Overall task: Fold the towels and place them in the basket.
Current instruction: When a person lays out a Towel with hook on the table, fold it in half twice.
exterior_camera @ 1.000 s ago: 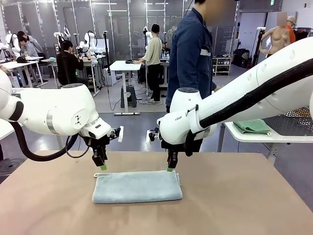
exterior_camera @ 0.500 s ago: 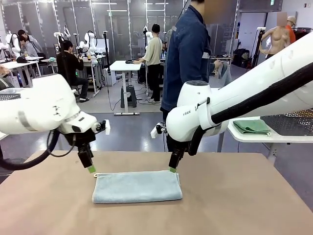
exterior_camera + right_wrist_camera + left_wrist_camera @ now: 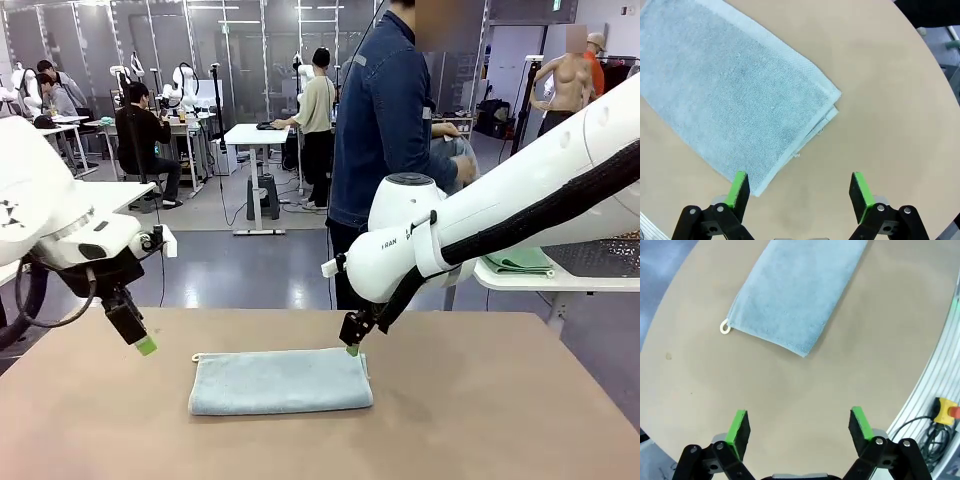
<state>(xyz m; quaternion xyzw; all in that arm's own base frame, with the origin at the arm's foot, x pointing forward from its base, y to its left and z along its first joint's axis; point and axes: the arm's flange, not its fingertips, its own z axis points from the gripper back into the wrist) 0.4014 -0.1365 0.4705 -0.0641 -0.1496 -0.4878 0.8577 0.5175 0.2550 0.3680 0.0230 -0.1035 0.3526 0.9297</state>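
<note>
Left jaws withdrawn leftward and wide, right jaws wide, folded towel [image 3: 280, 381], long axis left-right

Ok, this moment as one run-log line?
towel: blue-grey, folded, on table | left gripper: open, empty, left of towel | right gripper: open, empty, at towel's far right corner
</note>
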